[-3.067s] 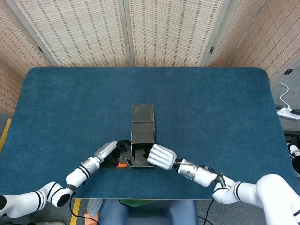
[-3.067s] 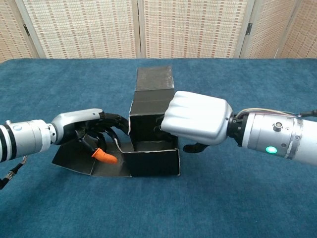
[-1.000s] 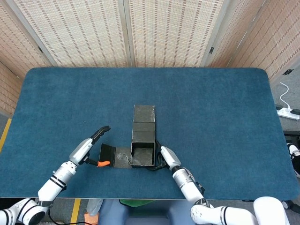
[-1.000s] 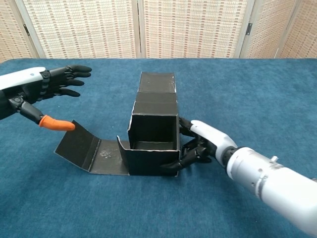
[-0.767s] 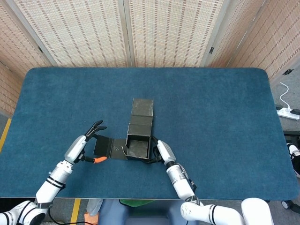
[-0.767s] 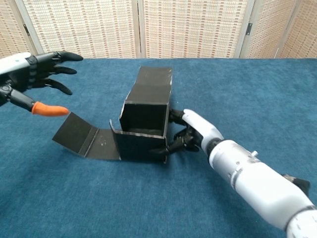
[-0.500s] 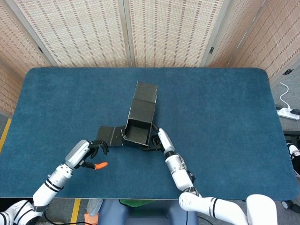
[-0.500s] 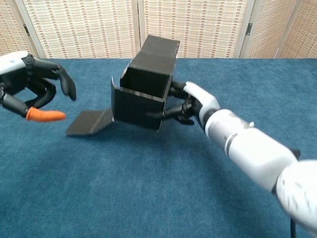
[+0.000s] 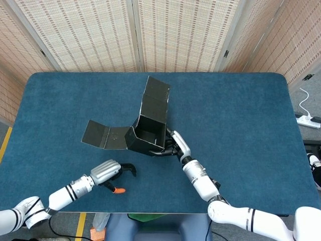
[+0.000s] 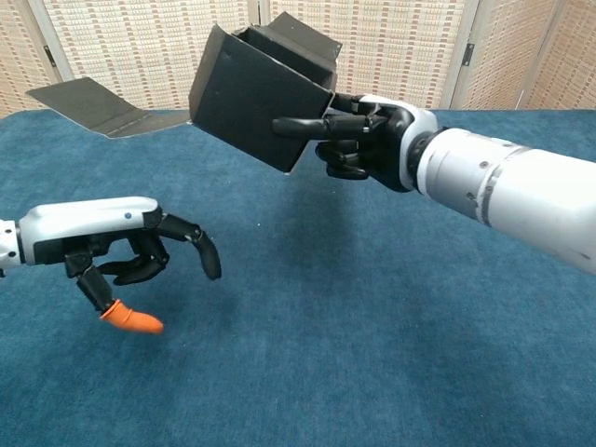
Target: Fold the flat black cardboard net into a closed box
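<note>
The black cardboard box (image 9: pixel 148 131) is partly folded, with its top open, and is held tilted up off the table. My right hand (image 9: pixel 173 145) grips its right wall, a finger lying along the outside (image 10: pixel 307 124). In the chest view the box (image 10: pixel 256 93) hangs high, held by my right hand (image 10: pixel 363 130). One unfolded flap (image 9: pixel 104 135) sticks out to the left and another (image 9: pixel 155 98) to the far side. My left hand (image 9: pixel 111 174) hovers low near the table's front edge, apart from the box, fingers half curled and holding nothing. Its orange fingertip (image 10: pixel 130 321) points right.
The blue table (image 9: pixel 241 115) spreads wide around the box. Wicker screens (image 9: pixel 165 35) stand behind its far edge. A power strip (image 9: pixel 307 120) lies on the floor to the right.
My right hand has lifted the box higher and tilted it further, the left flap swinging up off the table. My left hand has dropped back toward the front edge and curled its fingers.
</note>
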Motion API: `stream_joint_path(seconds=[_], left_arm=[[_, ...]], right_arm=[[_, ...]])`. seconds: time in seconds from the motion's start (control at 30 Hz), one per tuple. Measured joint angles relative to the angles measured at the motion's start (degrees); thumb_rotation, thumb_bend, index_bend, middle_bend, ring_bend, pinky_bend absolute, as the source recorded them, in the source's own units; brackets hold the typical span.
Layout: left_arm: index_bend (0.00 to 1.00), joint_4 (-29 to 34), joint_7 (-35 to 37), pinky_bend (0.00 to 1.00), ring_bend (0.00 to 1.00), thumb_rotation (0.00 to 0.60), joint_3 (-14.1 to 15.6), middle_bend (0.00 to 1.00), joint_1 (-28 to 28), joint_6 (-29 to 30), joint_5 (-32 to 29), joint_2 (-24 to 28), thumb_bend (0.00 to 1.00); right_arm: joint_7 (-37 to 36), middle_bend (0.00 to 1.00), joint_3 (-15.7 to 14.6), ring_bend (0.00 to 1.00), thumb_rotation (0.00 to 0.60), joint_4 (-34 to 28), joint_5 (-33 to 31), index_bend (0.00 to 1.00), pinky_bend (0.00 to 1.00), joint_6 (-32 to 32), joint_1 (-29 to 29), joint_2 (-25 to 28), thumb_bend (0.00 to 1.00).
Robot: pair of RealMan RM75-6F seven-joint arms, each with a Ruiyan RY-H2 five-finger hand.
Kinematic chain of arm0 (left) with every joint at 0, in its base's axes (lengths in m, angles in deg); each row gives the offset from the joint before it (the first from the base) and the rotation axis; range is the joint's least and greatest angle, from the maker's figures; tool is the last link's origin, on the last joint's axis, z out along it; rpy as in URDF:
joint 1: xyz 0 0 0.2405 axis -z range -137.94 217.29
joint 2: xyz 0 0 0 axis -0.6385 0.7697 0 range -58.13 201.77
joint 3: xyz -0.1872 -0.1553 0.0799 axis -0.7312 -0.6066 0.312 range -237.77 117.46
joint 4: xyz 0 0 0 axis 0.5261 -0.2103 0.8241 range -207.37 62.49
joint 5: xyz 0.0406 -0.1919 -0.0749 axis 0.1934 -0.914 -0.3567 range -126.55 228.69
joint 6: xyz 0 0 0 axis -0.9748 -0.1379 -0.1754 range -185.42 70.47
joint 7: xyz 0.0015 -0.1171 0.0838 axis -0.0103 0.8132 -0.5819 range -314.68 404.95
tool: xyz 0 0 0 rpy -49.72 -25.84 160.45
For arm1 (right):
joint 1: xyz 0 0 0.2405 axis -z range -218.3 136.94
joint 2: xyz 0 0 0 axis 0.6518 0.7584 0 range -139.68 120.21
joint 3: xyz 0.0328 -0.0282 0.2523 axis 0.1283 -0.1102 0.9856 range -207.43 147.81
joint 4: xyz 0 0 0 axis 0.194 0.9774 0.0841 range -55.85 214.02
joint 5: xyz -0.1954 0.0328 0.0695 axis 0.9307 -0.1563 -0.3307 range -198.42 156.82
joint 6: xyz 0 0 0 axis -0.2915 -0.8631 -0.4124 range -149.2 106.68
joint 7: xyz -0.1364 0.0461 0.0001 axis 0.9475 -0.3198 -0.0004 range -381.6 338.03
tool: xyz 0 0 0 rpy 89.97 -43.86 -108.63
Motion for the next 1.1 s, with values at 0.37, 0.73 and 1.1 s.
stream_joint_path(seconds=[0.37,0.73,1.1], left_arm=[[0.35,-1.9,-6.4,0.93,0.83,0.6,-5.2,0.34,-5.2,15.5,-6.0,-1.2,0.35],[0.36,-3.2,-14.4,0.93,0.83,0.6,-7.4,0.35,-6.1,20.8,-4.6,-4.0,0.4],[0.36,-11.2,-17.6,0.93,0.82,0.6,-7.3,0.35,-3.5,24.0,0.0,-9.8,0.37]], right_arm=[[-4.0,0.6,-4.8,0.84,0.6,-1.9,5.0,0.44,1.0,2.0,3.7,5.8,0.2],[-6.7,0.6,-8.9,0.84,0.6,0.9,11.5,0.44,1.0,0.8,3.9,4.4,0.2],[-4.2,0.59,-11.7,0.84,0.6,5.4,13.7,0.45,1.0,-1.4,2.0,1.1,0.2]])
